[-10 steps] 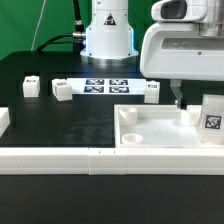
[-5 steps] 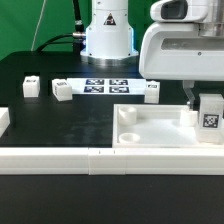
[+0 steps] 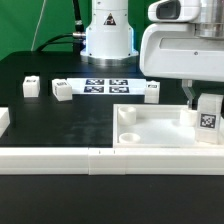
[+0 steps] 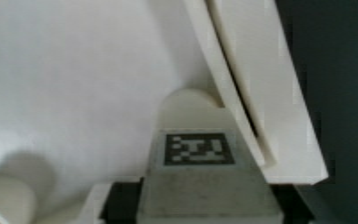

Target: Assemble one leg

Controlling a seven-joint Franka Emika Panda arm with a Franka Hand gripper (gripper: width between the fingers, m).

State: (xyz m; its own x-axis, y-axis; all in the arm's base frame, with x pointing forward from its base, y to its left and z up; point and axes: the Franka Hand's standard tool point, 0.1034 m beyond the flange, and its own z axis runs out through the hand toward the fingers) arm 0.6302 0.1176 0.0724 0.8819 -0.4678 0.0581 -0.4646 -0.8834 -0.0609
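My gripper [image 3: 204, 104] is shut on a leg [image 3: 208, 116], a stubby white block with a black-and-white tag. It holds the leg upright over the near corner of the large white square panel [image 3: 150, 128] on the exterior view's right. In the wrist view the leg [image 4: 197, 140] sits between my two black fingers [image 4: 123, 203], tag facing the camera, close to the panel's raised rim [image 4: 247, 90]. My gripper [image 4: 204, 203] is at that picture's lower edge. I cannot tell whether the leg touches the panel.
Three more legs [image 3: 31, 87] [image 3: 63, 90] [image 3: 152, 91] lie on the black table beside the marker board [image 3: 105, 86]. A long white rail [image 3: 90, 158] runs along the front, and another white piece [image 3: 4, 120] sits at the left. The robot base [image 3: 107, 35] stands behind.
My gripper has shifted a little to the exterior view's left and the held leg has moved slightly up and left in that view. Almost nothing changed in the last half second.
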